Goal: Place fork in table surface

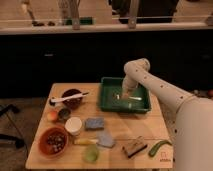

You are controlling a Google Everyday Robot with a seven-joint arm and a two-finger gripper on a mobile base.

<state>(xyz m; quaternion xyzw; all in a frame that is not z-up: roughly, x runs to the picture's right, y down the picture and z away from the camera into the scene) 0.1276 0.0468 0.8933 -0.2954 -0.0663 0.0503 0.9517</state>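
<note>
The fork [132, 98] shows as a slim shiny silver streak lying on the floor of the green tray [108, 82], towards its right side. My gripper [122, 95] points down into the tray just left of the fork, at or close to its left end. I cannot tell whether it touches the fork. The white arm reaches in from the lower right. The light tan wooden table surface [150, 126] lies around and in front of the tray.
A dark bowl [71, 99] with a white-handled utensil across it stands at the left. Nearer the front are an orange [52, 115], a white cup [73, 125], a blue sponge [94, 123], a yellow-handled tool [85, 141], a red-brown bowl [54, 141], a brown block [134, 148] and a green vegetable [160, 146].
</note>
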